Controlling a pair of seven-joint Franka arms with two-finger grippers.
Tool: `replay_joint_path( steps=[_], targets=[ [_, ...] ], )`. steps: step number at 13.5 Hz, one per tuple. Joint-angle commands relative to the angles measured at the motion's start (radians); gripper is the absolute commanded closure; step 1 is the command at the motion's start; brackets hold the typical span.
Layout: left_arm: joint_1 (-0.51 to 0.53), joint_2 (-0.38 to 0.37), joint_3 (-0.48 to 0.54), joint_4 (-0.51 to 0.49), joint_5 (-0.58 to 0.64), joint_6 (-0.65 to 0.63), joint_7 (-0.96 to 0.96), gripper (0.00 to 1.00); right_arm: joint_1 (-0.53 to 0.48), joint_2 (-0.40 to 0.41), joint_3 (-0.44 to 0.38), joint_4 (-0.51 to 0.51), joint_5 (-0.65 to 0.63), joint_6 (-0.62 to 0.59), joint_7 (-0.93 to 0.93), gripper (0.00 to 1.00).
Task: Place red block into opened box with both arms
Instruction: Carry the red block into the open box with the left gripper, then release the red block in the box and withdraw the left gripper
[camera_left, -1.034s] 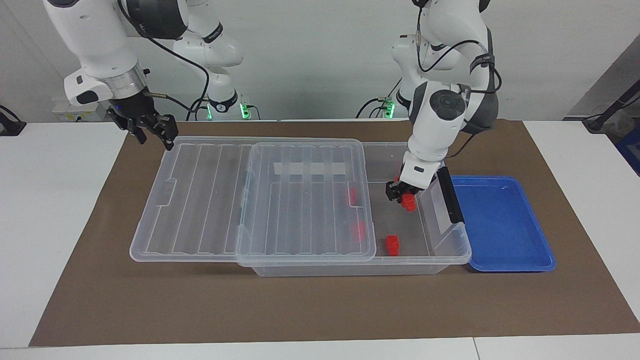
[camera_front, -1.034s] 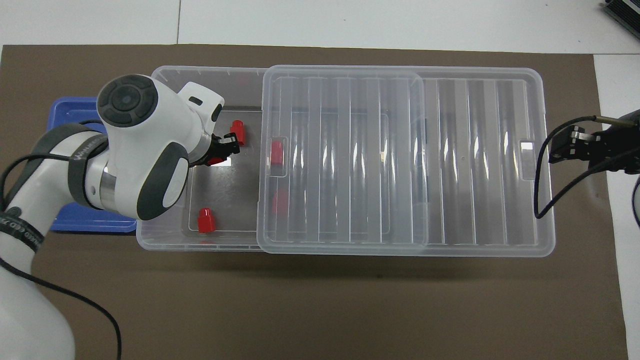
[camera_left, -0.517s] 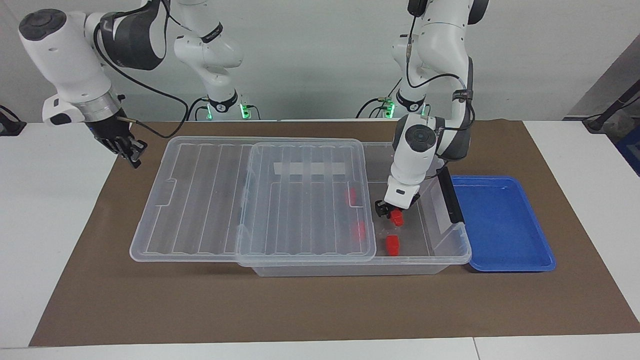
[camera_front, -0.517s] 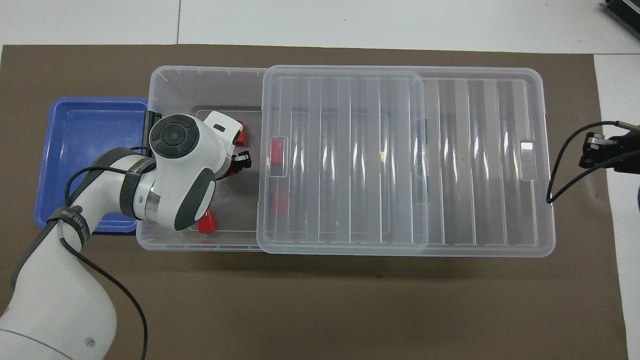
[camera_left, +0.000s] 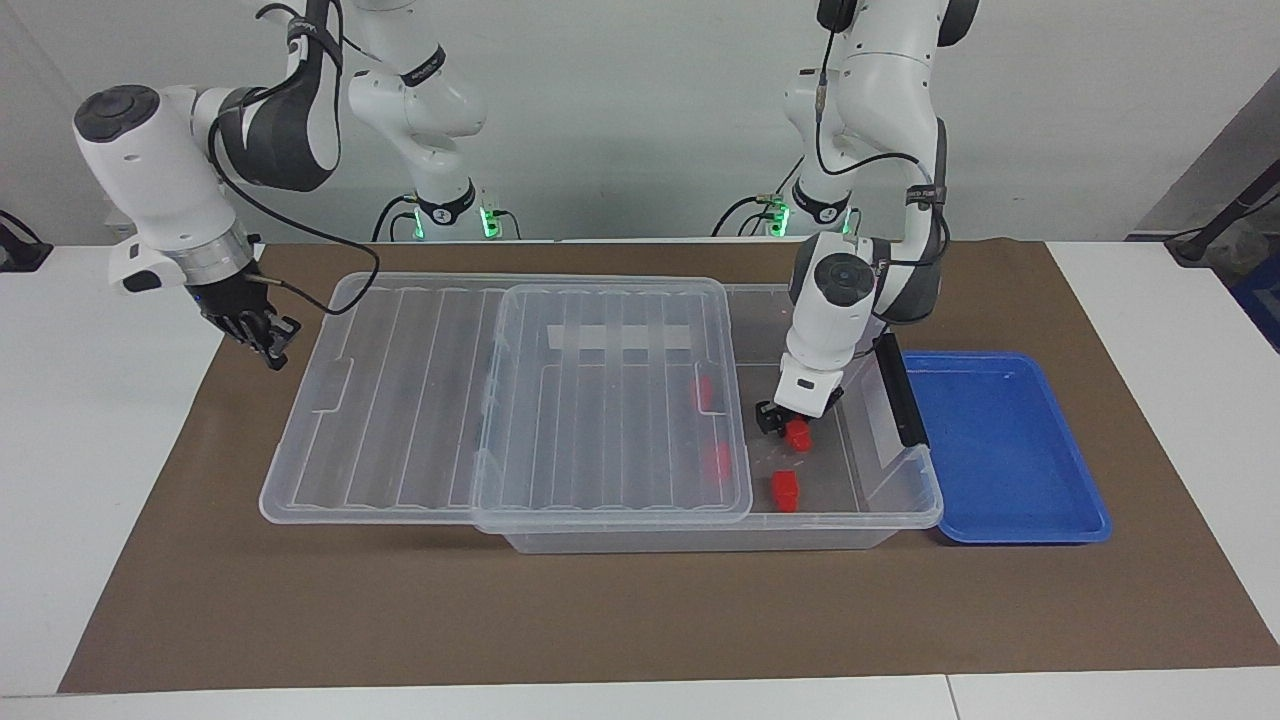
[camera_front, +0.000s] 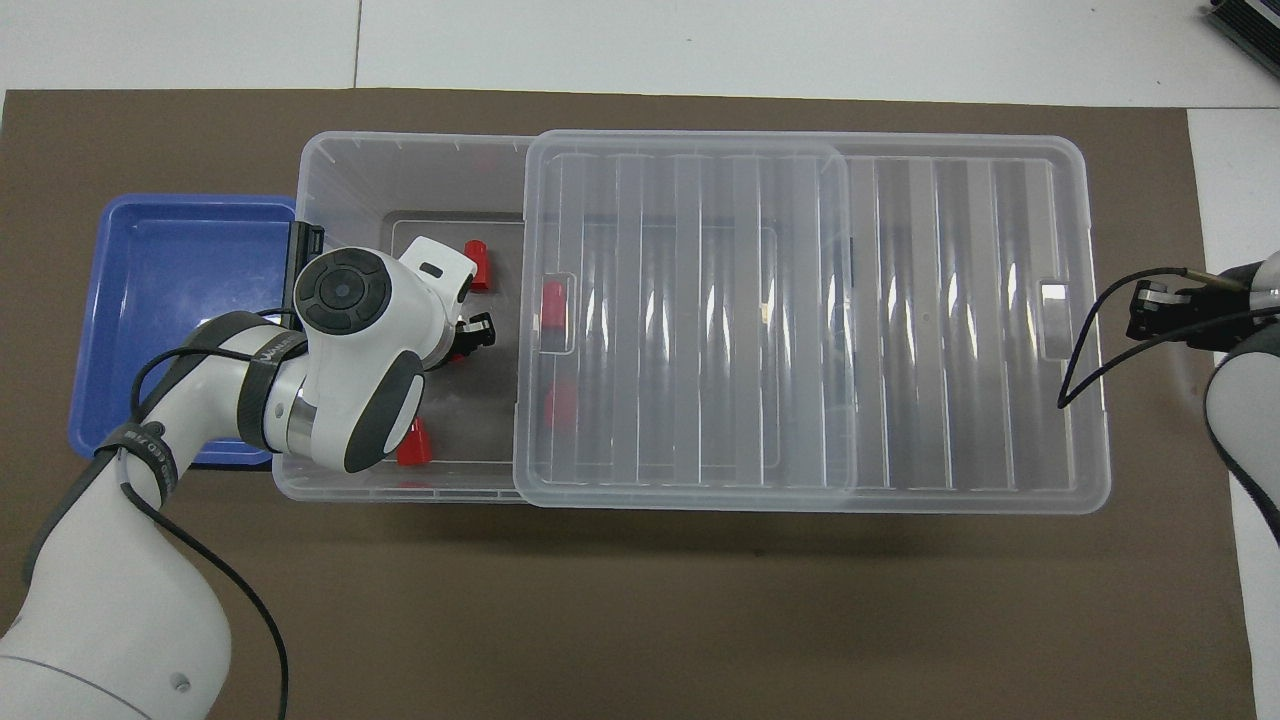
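Note:
The clear box (camera_left: 925, 497) lies along the table, its ribbed lid (camera_left: 420, 400) slid toward the right arm's end, leaving the left arm's end uncovered. My left gripper (camera_left: 780, 422) is down inside that uncovered part, shut on a red block (camera_left: 798, 436). From overhead the left gripper (camera_front: 480, 335) shows beside the lid's edge, and its wrist hides the held block. My right gripper (camera_left: 268, 345) hangs shut and holding nothing, just off the lid's end at the right arm's end; overhead it shows as right gripper (camera_front: 1145, 312).
Other red blocks lie in the box: two in the uncovered part (camera_left: 785, 490), two under the lid (camera_left: 703, 392) (camera_left: 716, 462). A shallow blue tray (camera_left: 1000, 450) stands against the box at the left arm's end. A brown mat covers the table.
My left gripper has gone down into the box with the red block. My right gripper has shut, drawn away from the lid's end and dropped lower.

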Motion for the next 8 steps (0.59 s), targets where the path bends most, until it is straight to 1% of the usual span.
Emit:
replay_joint_path(
  steps=[1,2,4,5,6,7,8],
  targets=[
    [0.001,-0.037,0.006,-0.034,0.021,0.013,0.003,0.29,-0.015,-0.009,0.004,-0.04,0.023,0.073,-0.041,1.0],
    [0.001,-0.037,0.008,-0.031,0.021,0.008,0.003,0.13,-0.015,-0.004,0.003,-0.053,0.023,0.099,-0.05,1.0],
    [0.001,-0.037,0.008,-0.01,0.021,-0.018,0.003,0.03,-0.016,0.002,0.003,-0.068,0.023,0.102,-0.073,1.0],
    [0.003,-0.038,0.011,0.007,0.021,-0.042,0.003,0.0,-0.016,0.002,0.004,-0.068,0.023,0.102,-0.071,1.0],
    [0.006,-0.05,0.013,0.033,0.021,-0.091,0.005,0.0,-0.015,0.002,0.004,-0.068,0.024,0.099,-0.07,1.0],
    [0.007,-0.075,0.022,0.079,0.021,-0.172,0.005,0.0,-0.013,0.002,0.004,-0.068,0.033,0.098,-0.068,1.0],
    [0.007,-0.099,0.038,0.146,0.021,-0.296,0.01,0.0,-0.012,0.002,0.004,-0.067,0.044,0.098,-0.073,1.0]
  ],
)
